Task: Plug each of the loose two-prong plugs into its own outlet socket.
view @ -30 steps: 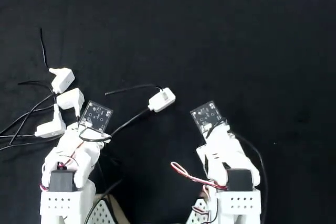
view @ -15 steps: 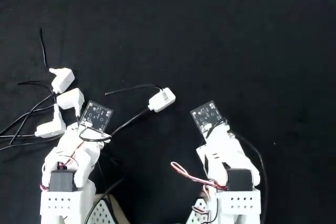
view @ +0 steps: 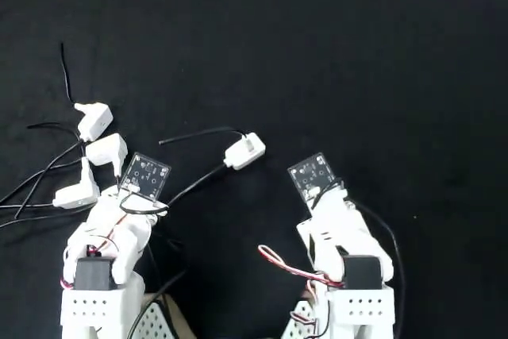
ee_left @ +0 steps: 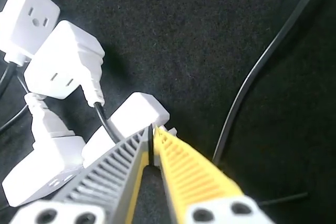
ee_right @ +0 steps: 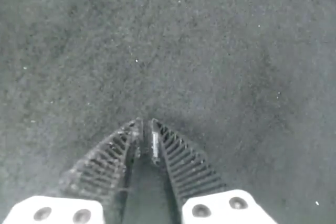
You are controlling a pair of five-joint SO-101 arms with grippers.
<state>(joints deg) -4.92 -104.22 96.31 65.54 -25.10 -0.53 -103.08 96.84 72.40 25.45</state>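
Left side crowded: four white blocks [view: 107, 149] cluster just ahead of the left hand [ee_left: 153, 129], with black cables [view: 32, 184] trailing among them. One corded plug [view: 244, 151] lies between the arms. Room to pass over the tabletop [view: 381, 77] at centre, far side and right.

I have four white blocks [view: 107, 151] clustered at the surface's [view: 357, 77] left side, just beside my left hand [ee_left: 153, 129]. One corded plug [view: 244, 151] lies apart to their right, ahead of the gap between both arms
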